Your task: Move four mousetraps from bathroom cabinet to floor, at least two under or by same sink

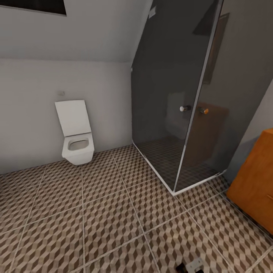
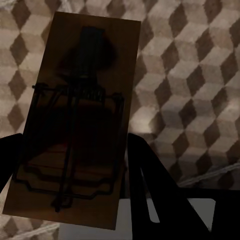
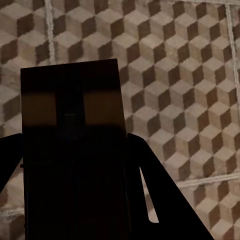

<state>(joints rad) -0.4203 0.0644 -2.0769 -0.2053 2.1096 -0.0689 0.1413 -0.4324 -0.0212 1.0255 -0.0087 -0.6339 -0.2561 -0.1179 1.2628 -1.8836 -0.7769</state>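
Observation:
In the left wrist view a mousetrap (image 2: 80,100), a dark brown plate with thin wire parts on its face, sits between the two dark fingers of my left gripper (image 2: 75,170), which is shut on it above the cube-patterned bathroom floor (image 2: 200,75). My right gripper (image 3: 75,190) is shut on a second mousetrap (image 3: 70,120), seen as a dark flat plate over the same tiles (image 3: 175,75). A corner of the orange-brown cabinet (image 1: 256,182) shows at the right edge of the head view. The other mousetraps are out of view.
A white wall-hung toilet (image 1: 77,140) with its lid up stands at the back left. A dark glass shower enclosure (image 1: 178,106) fills the back right corner, next to the cabinet. Patterned floor (image 1: 106,212) stretches wide between them.

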